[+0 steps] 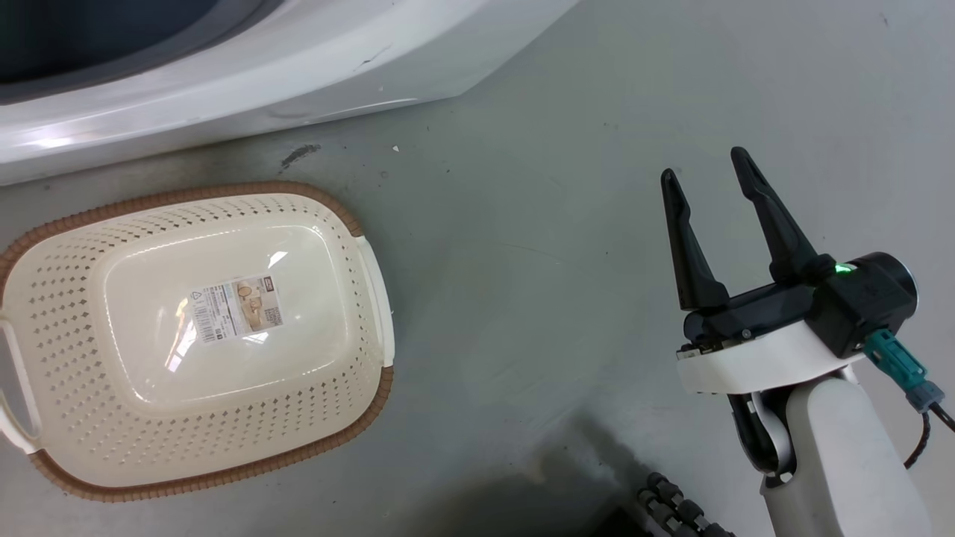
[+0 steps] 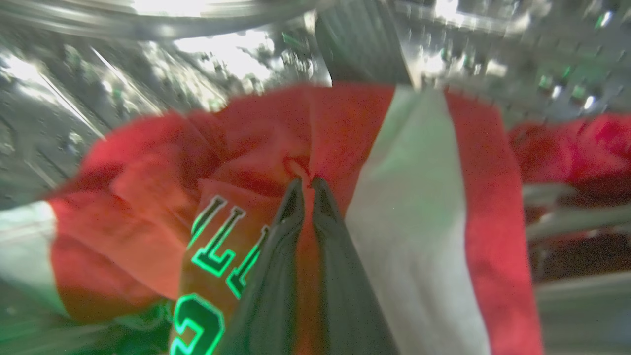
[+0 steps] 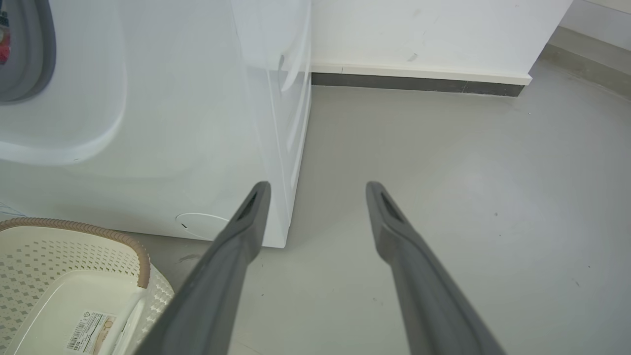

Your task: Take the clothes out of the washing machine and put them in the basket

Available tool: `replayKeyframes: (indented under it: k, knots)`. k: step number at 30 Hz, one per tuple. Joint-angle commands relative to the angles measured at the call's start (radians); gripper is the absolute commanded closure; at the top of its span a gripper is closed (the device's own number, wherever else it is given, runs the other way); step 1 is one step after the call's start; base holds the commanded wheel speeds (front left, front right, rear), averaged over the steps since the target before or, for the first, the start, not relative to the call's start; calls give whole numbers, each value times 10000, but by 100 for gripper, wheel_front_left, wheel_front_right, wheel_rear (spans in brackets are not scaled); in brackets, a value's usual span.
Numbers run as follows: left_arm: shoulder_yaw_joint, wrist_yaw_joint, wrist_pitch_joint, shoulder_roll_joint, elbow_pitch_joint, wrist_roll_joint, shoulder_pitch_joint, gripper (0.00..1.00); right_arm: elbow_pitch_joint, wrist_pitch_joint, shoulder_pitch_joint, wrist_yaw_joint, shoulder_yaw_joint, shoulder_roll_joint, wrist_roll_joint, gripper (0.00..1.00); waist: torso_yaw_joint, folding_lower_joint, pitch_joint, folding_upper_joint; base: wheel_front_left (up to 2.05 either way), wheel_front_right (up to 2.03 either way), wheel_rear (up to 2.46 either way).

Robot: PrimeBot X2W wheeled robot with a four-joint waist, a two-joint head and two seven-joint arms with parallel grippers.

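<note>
**Clothes** (image 2: 148, 162): red jersey fabric heaped in the perforated steel drum (image 2: 74, 98) of the washing machine (image 1: 224, 82). A broad white panel (image 2: 419, 207) runs down the right of the heap, and a second red mass lies further right. Writing: outlined letters "LL" (image 2: 217, 241), a further stroke partly hidden by a finger, and a numeral "2" (image 2: 197, 320) below. The left wrist view is blurred.

**Left tool** (image 2: 306, 183): fingers pressed almost together, pinching a gathered fold of the red fabric at their tips.

**Basket** (image 1: 224, 190): cream, perforated sides, brown woven-look rim, white handles. It stands on the grey floor (image 1: 522, 261) just near of the machine's front, with no garment in it. A printed sticker (image 1: 237, 308) on its bottom carries a triangular mark and a small picture; the text is too small to read.

**Right tool** (image 1: 703, 164): fingers spread wide, holding nothing, over bare floor well right of the basket. A green light (image 1: 843, 268) glows on its wrist.

**Right wrist view**: the machine's side corner, a round cover (image 3: 202, 224) low on its front, the grey gasket (image 3: 29, 59), and a white wall with dark skirting (image 3: 414, 81).
</note>
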Motion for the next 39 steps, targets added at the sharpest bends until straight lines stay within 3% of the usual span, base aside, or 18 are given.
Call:
replayKeyframes:
  k: [1,7,17,21,30,39]
  knots:
    - [-34,98,-537,37,-258,15,142,100,39,-23,-101,-8,-58,21,93,0,37,-1,-48,0,0,0,0]
    - [112,296,-2438,-126,-712,-306,809,100,87,-23,-78,-7,-215,20,-1,0,181,-1,-405,0,0,0,0]
    - [475,400,-5401,-429,-763,-1000,2936,100,283,-23,527,-7,-591,18,-81,0,466,-1,-1888,0,0,0,0]
    - [705,363,-5664,-658,-1130,-1354,3945,100,418,-23,890,-7,-789,18,-187,0,681,-1,-2662,0,0,0,0]
    - [1343,301,-5689,-1053,-3835,-1773,6557,100,689,-22,1759,-7,-1061,17,-315,0,1089,-1,-4352,0,0,0,0]
    - [1651,170,-5680,-1328,-5226,-1786,8097,100,788,-23,2341,-7,-1315,18,-487,0,1280,-1,-5365,0,0,0,0]
